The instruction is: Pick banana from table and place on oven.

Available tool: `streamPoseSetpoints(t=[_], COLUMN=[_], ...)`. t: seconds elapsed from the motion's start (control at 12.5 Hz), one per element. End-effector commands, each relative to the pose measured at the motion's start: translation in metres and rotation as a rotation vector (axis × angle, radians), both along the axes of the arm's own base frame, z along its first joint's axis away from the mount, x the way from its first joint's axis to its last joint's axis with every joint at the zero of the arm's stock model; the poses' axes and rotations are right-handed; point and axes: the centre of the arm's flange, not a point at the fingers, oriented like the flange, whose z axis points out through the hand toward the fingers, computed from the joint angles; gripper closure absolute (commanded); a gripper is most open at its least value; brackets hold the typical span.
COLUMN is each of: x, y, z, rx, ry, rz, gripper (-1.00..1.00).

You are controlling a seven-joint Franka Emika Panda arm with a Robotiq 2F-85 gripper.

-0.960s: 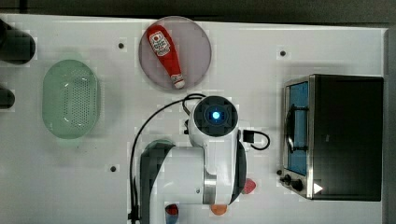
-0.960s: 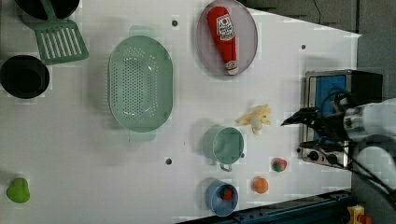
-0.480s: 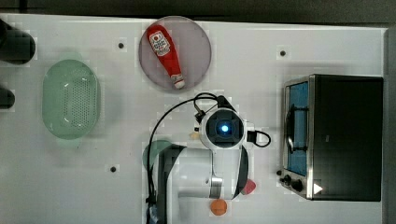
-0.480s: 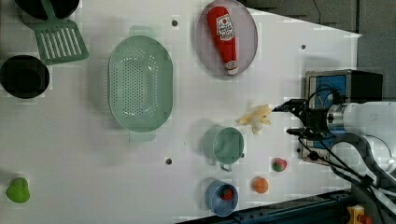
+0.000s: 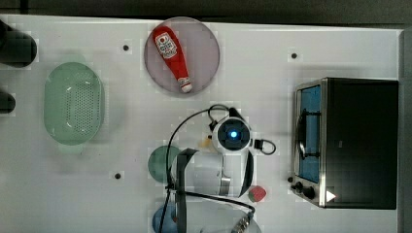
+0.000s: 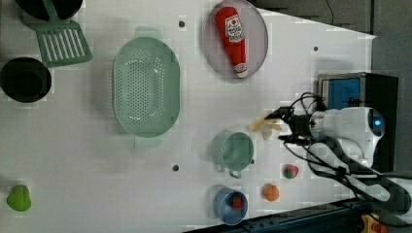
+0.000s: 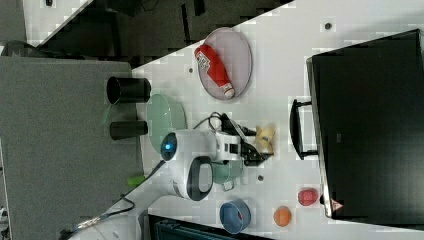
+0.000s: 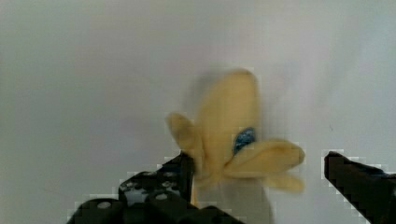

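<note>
My black two-fingered claw (image 8: 254, 179) is spread wide and grasps nothing, its fingers straddling the small pale yellow toy banana (image 8: 232, 133), so I judge the thing to do is sink until the fingers flank the whitish core rather than the splayed peel strips, then clench squarely. The banana lies on the large white flat table (image 6: 97, 160), well in from its edges, between the mint-green plastic cup (image 6: 234, 150) and the boxy black-topped toaster oven (image 6: 359, 92).
</note>
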Motion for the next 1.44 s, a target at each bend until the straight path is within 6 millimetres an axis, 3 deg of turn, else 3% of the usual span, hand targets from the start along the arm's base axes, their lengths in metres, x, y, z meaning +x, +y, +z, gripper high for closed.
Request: streamPoseSetpoints(t=[0.08, 0.32, 0.56, 0.64, 0.88, 1.12, 1.44], x=[0.012, 0.013, 0.013, 0.013, 0.021, 0.033, 0.029], y=[0.017, 0.019, 0.018, 0.019, 0.021, 0.025, 0.030], z=[0.011, 0.011, 0.011, 0.012, 0.034, 0.104, 0.239], rx=[0.006, 0.007, 0.007, 0.007, 0.009, 0.013, 0.023], ry=[-0.076, -0.077, -0.077, -0.078, -0.122, -0.218, -0.214], rz=[-0.009, -0.014, -0.015, -0.014, -0.009, -0.001, 0.009], gripper=[-1.00, -0.18, 0.50, 0.64, 0.64, 0.64, 0.64])
